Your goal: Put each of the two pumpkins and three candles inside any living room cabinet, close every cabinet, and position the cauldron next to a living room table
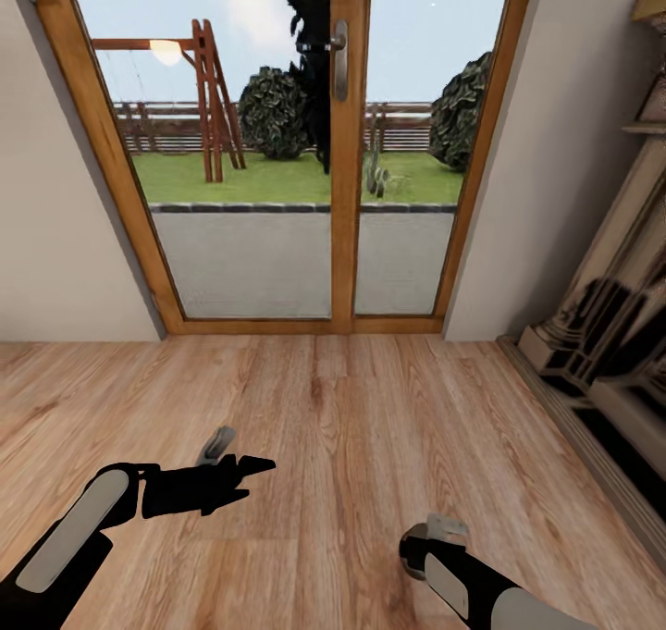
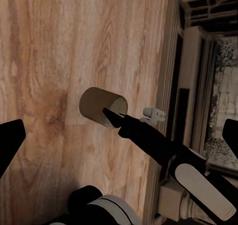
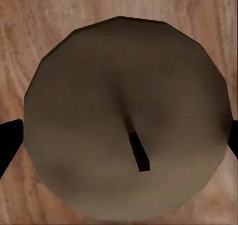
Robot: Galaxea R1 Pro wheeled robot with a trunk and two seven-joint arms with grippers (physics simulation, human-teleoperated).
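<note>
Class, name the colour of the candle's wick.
Black, on the grey-brown candle; wick shows best in the right wrist view.

Candle (image 3: 126,118) sits between the right gripper's fingers (image 3: 9,140), edge-cropped.

1 candle (image 3: 124,116) shows. It is a short, stubby cylinder, dull grey-brown in this light, with a gently domed top that dips slightly toward the middle. A thin dark wick stands just off the centre of that top, leaning a little. The candle sits between the 2 fingers (image 3: 7,140) of the right gripper (image 1: 433,539), whose black tips meet its round wall on opposite sides. In the left wrist view the candle (image 2: 99,105) appears from the side, with 1 dark finger lying across its wall, above the wooden floor (image 2: 44,61).
</note>
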